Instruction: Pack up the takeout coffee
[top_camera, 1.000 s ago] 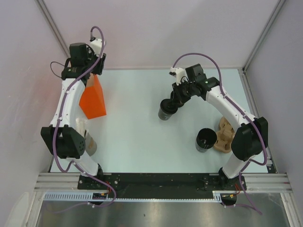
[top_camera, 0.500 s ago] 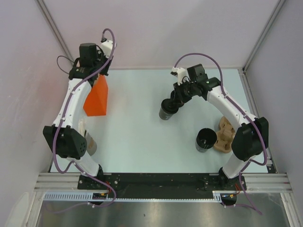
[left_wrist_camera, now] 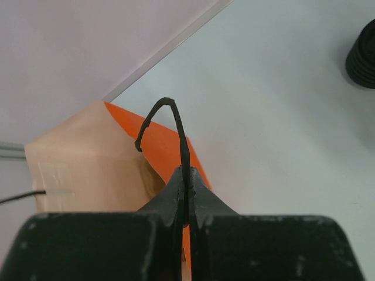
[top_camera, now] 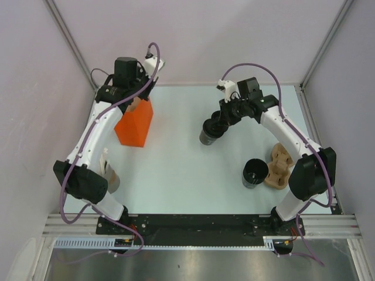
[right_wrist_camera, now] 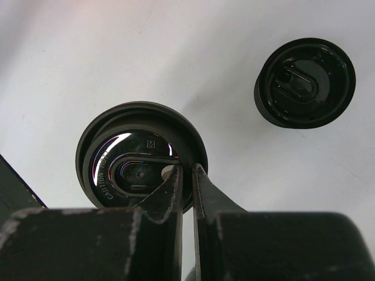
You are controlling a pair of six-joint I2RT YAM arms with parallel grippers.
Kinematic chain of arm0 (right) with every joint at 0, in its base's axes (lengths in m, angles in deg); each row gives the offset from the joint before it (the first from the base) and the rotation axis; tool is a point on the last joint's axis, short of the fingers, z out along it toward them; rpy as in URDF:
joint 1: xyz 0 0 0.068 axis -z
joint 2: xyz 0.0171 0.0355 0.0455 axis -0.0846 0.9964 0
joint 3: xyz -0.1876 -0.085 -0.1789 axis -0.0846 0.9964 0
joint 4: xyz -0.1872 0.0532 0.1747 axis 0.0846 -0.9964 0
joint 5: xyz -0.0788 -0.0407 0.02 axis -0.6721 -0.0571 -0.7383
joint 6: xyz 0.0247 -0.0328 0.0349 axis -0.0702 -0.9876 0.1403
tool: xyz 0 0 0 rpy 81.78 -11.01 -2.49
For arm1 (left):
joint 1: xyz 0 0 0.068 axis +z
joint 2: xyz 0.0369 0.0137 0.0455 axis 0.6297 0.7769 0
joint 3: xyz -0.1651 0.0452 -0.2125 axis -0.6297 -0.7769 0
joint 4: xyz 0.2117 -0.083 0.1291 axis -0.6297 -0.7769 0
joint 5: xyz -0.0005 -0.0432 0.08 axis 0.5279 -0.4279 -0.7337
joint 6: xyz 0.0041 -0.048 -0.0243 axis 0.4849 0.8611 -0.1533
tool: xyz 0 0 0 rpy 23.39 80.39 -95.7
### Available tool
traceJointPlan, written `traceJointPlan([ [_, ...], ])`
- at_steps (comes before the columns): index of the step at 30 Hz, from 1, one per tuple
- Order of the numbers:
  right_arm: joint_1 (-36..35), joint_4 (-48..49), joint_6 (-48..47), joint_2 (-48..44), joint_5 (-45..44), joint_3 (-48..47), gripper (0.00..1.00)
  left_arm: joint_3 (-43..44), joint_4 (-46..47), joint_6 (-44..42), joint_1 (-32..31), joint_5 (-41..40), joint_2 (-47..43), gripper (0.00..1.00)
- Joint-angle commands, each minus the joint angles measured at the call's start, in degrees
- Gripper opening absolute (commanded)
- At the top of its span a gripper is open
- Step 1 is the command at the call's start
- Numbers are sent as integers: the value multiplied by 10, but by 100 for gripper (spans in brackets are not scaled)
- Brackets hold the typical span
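The left pincer (left_wrist_camera: 186, 175) is clamped tight on the black cord handle (left_wrist_camera: 170, 108) of the orange paper bag (top_camera: 136, 124) at the bench's (top_camera: 176, 170) far left. The right pincer (right_wrist_camera: 186, 172), nearly closed, pinches the lid rim of the takeout coffee (right_wrist_camera: 126, 158) mid-bench.

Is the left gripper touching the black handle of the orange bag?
Touching. The left wrist view shows the handle pinched between the closed jaws of the left gripper.

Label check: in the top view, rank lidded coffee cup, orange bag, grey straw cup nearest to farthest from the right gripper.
1. lidded coffee cup, at the right gripper
2. orange bag, far left
3. grey straw cup, near-left edge
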Motion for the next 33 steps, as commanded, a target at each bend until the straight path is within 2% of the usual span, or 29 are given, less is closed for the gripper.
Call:
traceJointPlan([
  [1, 8, 24, 4, -25, -3, 2, 0, 1, -18, 8, -26, 0, -53, 0],
  [7, 18, 26, 9, -29, -7, 2, 0, -5, -50, 25, -58, 24, -76, 0],
  [20, 47, 35, 28, -34, -38, 5, 0, -79, -80, 26, -185, 53, -160, 0],
  [33, 87, 38, 33, -49, -18, 7, 0, -74, -110, 23, -218, 157, -179, 0],
])
